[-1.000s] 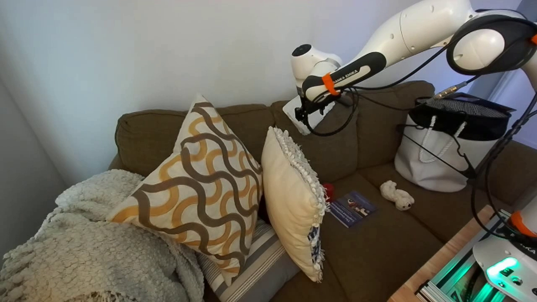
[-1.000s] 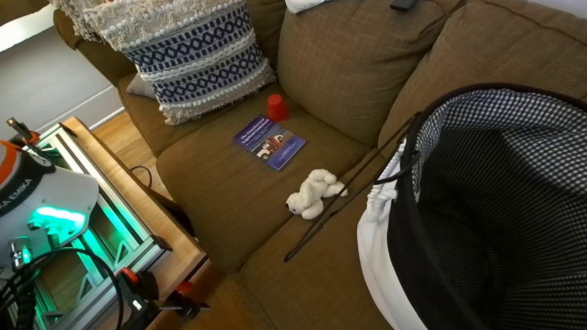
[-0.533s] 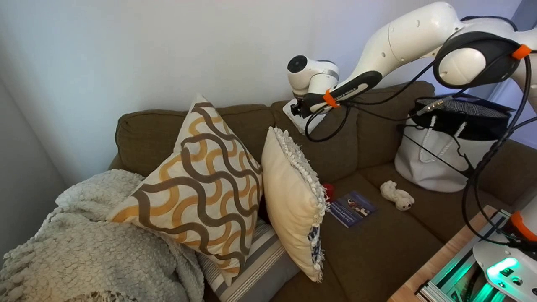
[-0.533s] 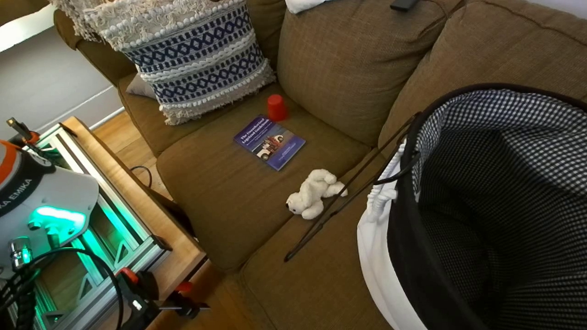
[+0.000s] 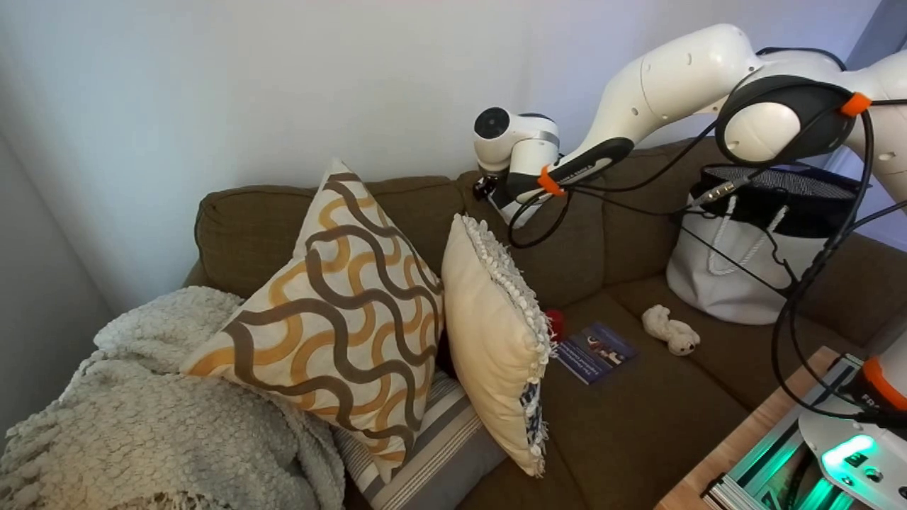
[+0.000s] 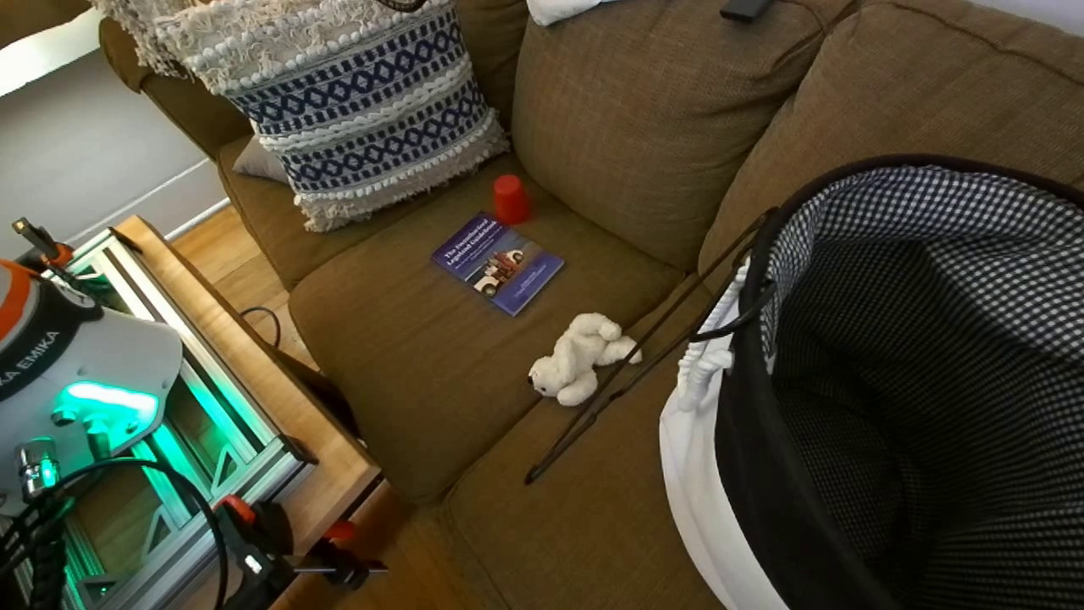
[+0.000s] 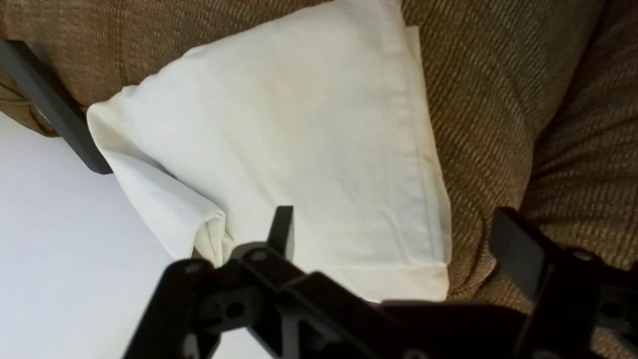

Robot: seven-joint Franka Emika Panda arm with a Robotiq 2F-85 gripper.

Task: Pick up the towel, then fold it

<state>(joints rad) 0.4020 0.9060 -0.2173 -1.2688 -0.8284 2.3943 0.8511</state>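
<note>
As high as a second ago, the arm [image 5: 662, 79] holds the gripper [image 7: 396, 232], jaws apart, near the towel [image 7: 309, 139]; pressing too deep could pinch the cushion [image 7: 483, 99] too.

One towel [image 7: 309, 144]; one book [image 6: 498, 264]; one cup [image 6: 511, 201]; one plush bear [image 6: 577, 360]; one basket [image 5: 751, 297]; three throw pillows [image 5: 347, 319]

Brown sofa [image 6: 381, 373] — book [image 6: 498, 263], cup [image 6: 511, 200], plush bear [image 6: 576, 363], basket [image 6: 758, 457], towel [image 7: 309, 134] (up top)
</note>
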